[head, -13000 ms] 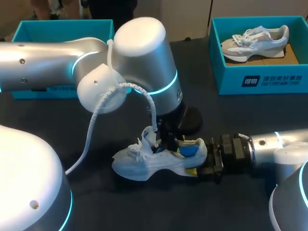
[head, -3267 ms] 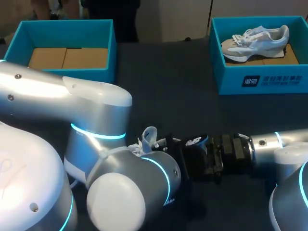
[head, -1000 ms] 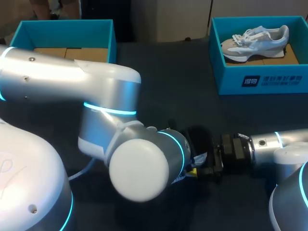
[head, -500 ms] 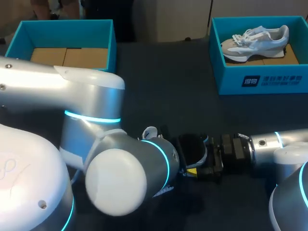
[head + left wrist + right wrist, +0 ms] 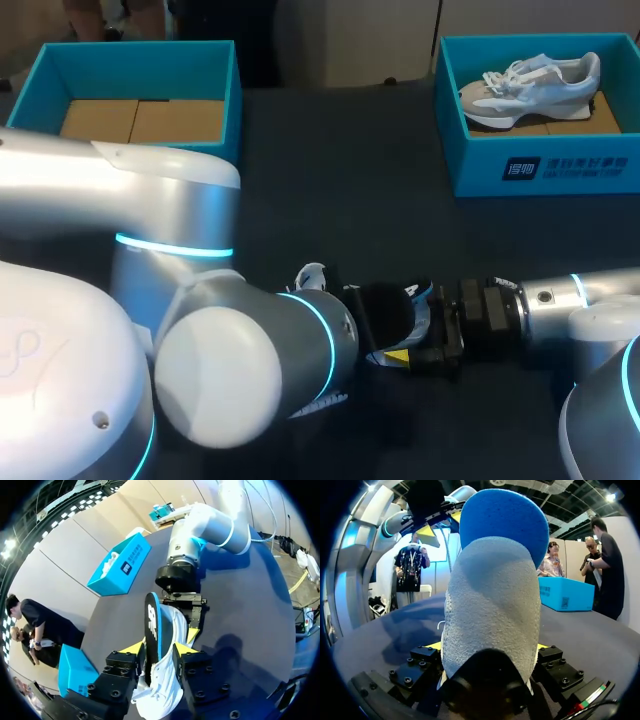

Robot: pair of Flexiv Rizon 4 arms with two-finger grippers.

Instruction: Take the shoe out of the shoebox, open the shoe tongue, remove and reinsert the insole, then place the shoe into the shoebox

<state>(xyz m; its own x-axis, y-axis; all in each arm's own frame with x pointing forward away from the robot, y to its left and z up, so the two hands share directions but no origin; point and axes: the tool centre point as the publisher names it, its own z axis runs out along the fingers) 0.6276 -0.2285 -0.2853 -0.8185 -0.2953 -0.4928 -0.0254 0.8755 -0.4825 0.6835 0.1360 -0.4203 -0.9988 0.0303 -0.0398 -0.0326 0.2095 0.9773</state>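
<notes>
Left arm [image 5: 230,370] has swung leftward; insole [image 5: 151,625] stands from shoe [image 5: 161,690].

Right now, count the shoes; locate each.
2. One shoe lies in the right box; the other shoe, at the front, is gripped by right fingers, partly behind the left arm.

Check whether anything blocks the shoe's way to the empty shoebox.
Nothing loose lies on the table between the shoe and the empty shoebox. Only my left arm crosses that stretch, and the right gripper holds the shoe's heel.
</notes>
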